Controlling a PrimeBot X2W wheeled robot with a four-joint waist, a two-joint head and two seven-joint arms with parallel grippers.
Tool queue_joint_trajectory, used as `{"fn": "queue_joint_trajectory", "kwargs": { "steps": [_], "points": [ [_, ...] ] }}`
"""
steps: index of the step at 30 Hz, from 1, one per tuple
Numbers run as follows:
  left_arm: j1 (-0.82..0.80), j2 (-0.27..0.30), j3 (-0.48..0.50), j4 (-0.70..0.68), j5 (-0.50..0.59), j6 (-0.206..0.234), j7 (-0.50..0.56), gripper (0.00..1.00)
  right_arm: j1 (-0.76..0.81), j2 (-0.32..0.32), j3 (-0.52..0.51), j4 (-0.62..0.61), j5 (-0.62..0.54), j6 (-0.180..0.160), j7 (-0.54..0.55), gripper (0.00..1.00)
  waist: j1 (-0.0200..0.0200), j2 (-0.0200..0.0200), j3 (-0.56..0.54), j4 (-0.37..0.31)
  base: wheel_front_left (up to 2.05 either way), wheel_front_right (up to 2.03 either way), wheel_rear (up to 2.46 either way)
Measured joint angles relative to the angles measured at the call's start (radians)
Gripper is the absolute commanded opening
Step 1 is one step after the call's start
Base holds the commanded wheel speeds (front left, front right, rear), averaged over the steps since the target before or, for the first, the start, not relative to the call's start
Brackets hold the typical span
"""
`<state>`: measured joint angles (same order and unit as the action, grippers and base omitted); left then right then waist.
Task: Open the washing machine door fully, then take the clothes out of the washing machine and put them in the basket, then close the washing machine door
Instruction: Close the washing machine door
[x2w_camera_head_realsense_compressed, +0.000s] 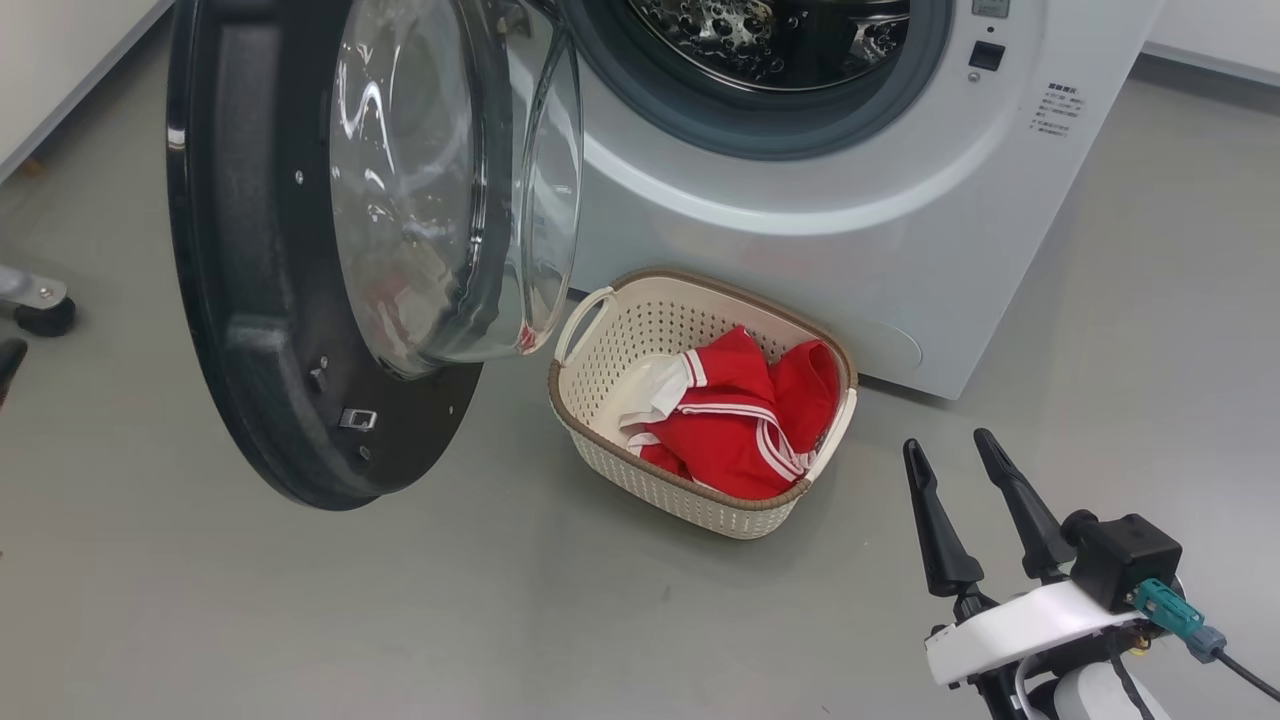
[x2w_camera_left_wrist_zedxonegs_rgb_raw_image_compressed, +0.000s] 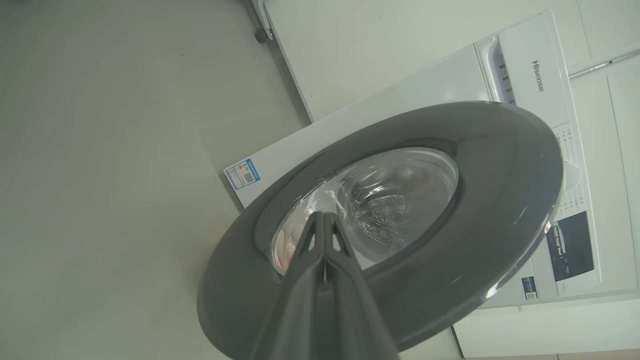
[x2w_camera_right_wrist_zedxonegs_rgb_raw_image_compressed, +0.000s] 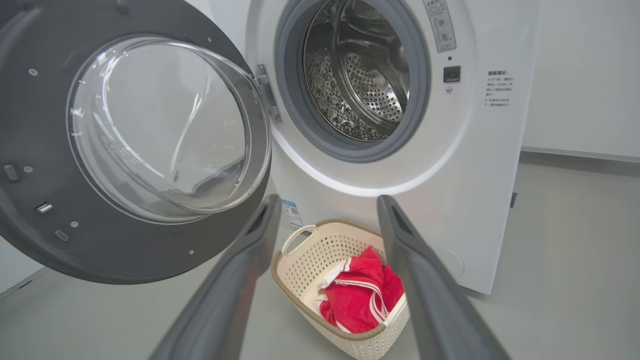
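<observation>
Clothes (x2w_camera_head_realsense_compressed: 730, 430) in basket (x2w_camera_head_realsense_compressed: 650, 485), centre frame; drum (x2w_camera_right_wrist_zedxonegs_rgb_raw_image_compressed: 360, 75) looks empty. Your left gripper (x2w_camera_left_wrist_zedxonegs_rgb_raw_image_compressed: 324, 216), jaws together, faces door (x2w_camera_left_wrist_zedxonegs_rgb_raw_image_compressed: 500, 200) for pushing; right gripper (x2w_camera_head_realsense_compressed: 947, 440), jaws apart, idle.

A: What's cut off?
B: My head view's top edge clips the round black-rimmed glass door (x2w_camera_head_realsense_compressed: 232, 250) and the shiny perforated steel drum (x2w_camera_head_realsense_compressed: 740, 35).
A: That black printed notice (x2w_camera_head_realsense_compressed: 1062, 108)?
B: Too small to read.

The washing machine door (x2w_camera_head_realsense_compressed: 250, 300) is glossy black plastic around clear glass. The washing machine (x2w_camera_head_realsense_compressed: 800, 250) is smooth white, its drum (x2w_camera_right_wrist_zedxonegs_rgb_raw_image_compressed: 370, 85) shiny perforated steel. Matt cream plastic basket (x2w_camera_head_realsense_compressed: 650, 485), red cloth clothes (x2w_camera_head_realsense_compressed: 730, 420).
</observation>
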<state>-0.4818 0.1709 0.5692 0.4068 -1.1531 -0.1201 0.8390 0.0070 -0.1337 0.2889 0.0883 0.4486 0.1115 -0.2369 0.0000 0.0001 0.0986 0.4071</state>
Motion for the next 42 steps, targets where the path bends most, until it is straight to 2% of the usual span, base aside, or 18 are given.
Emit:
{"fn": "queue_joint_trajectory", "kwargs": {
  "steps": [3, 7, 12, 18, 24, 31, 32, 33, 34, 35, 42],
  "points": [
    [0.030, 0.005, -0.062, -0.100, 0.062, 0.000, -0.063, 0.00, 0.007, 0.000, -0.005, 0.003, 0.000, 0.000, -0.002, 1.00, 0.0000, 0.0000, -0.004, 0.012, 0.00, 0.00, 0.00],
    [0.111, 0.045, -0.176, -0.230, 0.196, 0.000, -0.160, 0.00, 0.007, 0.002, -0.003, 0.005, 0.000, 0.000, -0.002, 1.00, 0.0000, 0.0000, -0.012, 0.030, 0.00, 0.00, 0.00],
    [0.229, 0.081, -0.287, -0.321, 0.309, 0.000, -0.287, 0.00, 0.007, 0.009, 0.004, 0.008, 0.000, 0.000, -0.004, 1.00, 0.0000, 0.0000, -0.027, 0.045, 0.00, 0.00, 0.00],
    [0.358, 0.126, -0.366, -0.376, 0.419, -0.001, -0.446, 0.00, 0.007, 0.014, 0.010, 0.013, 0.000, 0.000, -0.007, 1.00, 0.0000, 0.0000, -0.040, 0.050, 0.00, 0.00, 0.00],
    [0.461, 0.178, -0.461, -0.406, 0.573, -0.001, -0.616, 0.00, 0.007, 0.016, 0.010, 0.016, 0.000, 0.000, -0.007, 1.00, 0.0000, 0.0000, -0.048, 0.047, 0.00, 0.00, 0.00],
    [0.527, 0.174, -0.488, -0.378, 0.658, -0.001, -0.775, 0.00, 0.009, 0.022, 0.010, 0.017, 0.000, 0.000, -0.008, 1.00, 0.0000, 0.0000, -0.053, 0.044, 0.00, 0.00, 0.00],
    [0.535, 0.169, -0.488, -0.370, 0.668, -0.001, -0.794, 0.06, 0.009, 0.022, 0.010, 0.018, 0.000, 0.000, -0.008, 1.00, 0.0000, 0.0000, -0.053, 0.044, 0.00, 0.00, 0.00],
    [0.542, 0.162, -0.487, -0.361, 0.681, -0.001, -0.815, 0.40, 0.010, 0.023, 0.009, 0.018, 0.000, 0.000, -0.008, 1.00, 0.0000, 0.0000, -0.053, 0.044, 0.00, 0.00, 0.00],
    [0.549, 0.157, -0.487, -0.352, 0.695, -0.001, -0.835, 0.79, 0.012, 0.023, 0.009, 0.018, 0.000, 0.000, -0.008, 1.00, 0.0000, 0.0000, -0.053, 0.043, 0.00, 0.00, 0.00],
    [0.555, 0.153, -0.487, -0.346, 0.707, -0.001, -0.854, 1.00, 0.013, 0.023, 0.009, 0.019, 0.000, 0.000, -0.008, 1.00, 0.0000, 0.0000, -0.054, 0.043, 0.00, 0.00, 0.00],
    [0.578, 0.129, -0.507, -0.320, 0.761, -0.001, -0.964, 1.00, 0.014, 0.024, 0.008, 0.021, 0.000, 0.001, -0.011, 1.00, 0.0000, 0.0000, -0.056, 0.042, 0.00, 0.00, 0.00]
  ]
}}
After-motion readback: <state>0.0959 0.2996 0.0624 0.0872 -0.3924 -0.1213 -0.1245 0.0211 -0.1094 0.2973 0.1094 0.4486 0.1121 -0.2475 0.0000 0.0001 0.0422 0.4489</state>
